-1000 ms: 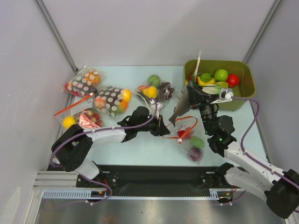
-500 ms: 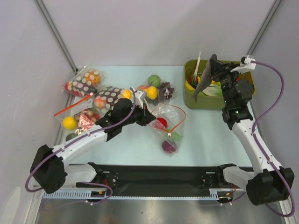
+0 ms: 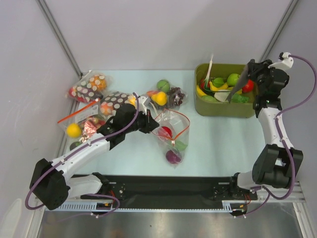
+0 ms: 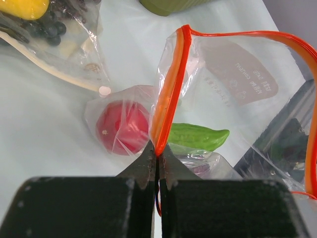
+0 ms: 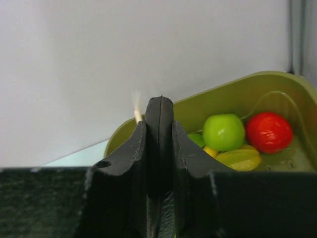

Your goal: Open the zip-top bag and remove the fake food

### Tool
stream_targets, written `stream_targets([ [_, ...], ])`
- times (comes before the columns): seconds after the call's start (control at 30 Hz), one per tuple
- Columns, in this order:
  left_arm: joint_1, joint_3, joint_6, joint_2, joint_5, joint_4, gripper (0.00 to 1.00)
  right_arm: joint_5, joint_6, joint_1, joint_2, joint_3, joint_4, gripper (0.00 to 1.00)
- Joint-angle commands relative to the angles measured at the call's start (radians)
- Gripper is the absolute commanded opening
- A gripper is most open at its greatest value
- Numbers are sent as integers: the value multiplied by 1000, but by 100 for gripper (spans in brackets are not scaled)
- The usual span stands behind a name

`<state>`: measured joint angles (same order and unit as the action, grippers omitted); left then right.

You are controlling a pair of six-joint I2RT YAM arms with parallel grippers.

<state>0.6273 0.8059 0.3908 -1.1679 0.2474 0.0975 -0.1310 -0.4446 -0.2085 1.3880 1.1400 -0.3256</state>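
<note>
The clear zip-top bag (image 3: pixel 173 133) lies at mid-table with its red-orange zip strip (image 4: pixel 168 89) open. My left gripper (image 3: pixel 150 122) is shut on the strip at the mouth's left edge, as the left wrist view (image 4: pixel 157 152) shows. Inside the bag are a red ball (image 4: pixel 123 128), a green piece (image 4: pixel 198 136) and a purple piece (image 3: pixel 173 156). My right gripper (image 3: pixel 251 73) is shut on the grey fish-like piece (image 3: pixel 237 85) and holds it above the green bin (image 3: pixel 223 111). In the right wrist view the fish (image 5: pixel 159 109) stands edge-on between the jaws (image 5: pixel 159 128).
The bin (image 5: pixel 247 94) holds a green apple (image 5: pixel 224 131), a red ball (image 5: pixel 269 131) and yellow pieces. Two brown dotted bags (image 3: pixel 117 105) lie at the back left. A bag with a yellow ball (image 3: pixel 74 130) lies at the left. A bag with grapes (image 3: pixel 168 94) lies behind the zip-top bag.
My right gripper has carried the grey fish from the bag's mouth back and right to above the bin. My left gripper has drawn the bag a little to the left.
</note>
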Motion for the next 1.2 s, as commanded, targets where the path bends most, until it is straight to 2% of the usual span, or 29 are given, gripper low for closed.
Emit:
stream_targets([
  [0.0,-9,-5,-9,37,24,-18,0,-29,1,-35,48,81,-10,0],
  [0.13,-9,-11,3,31,39,-33,0,-9,44,-42,98,109,42,0],
  [0.2,-9,-8,6,25,49,-35,0,-7,55,-42,124,109,43,5],
  [0.3,-8,1,6,19,58,-33,0,7,72,-40,169,124,56,28],
  [0.33,-9,1,8,20,59,-33,0,7,79,-40,178,141,68,41],
  [0.43,-8,1,6,25,58,-32,0,-4,101,-42,207,162,92,59],
  [0.6,-9,3,10,24,61,-31,0,4,119,-40,187,158,102,72],
  [0.8,-8,-2,11,27,56,-39,0,40,130,-28,60,101,140,73],
  [0.93,-9,-13,25,24,55,-73,0,56,150,62,-98,34,184,72],
  [1.03,-8,-20,40,19,62,-91,0,67,188,205,-214,-15,235,72],
  [1.07,-8,-22,43,17,64,-93,0,61,196,304,-237,-25,246,71],
  [1.17,-8,-25,45,11,64,-93,0,-19,182,426,-308,-71,270,67],
])
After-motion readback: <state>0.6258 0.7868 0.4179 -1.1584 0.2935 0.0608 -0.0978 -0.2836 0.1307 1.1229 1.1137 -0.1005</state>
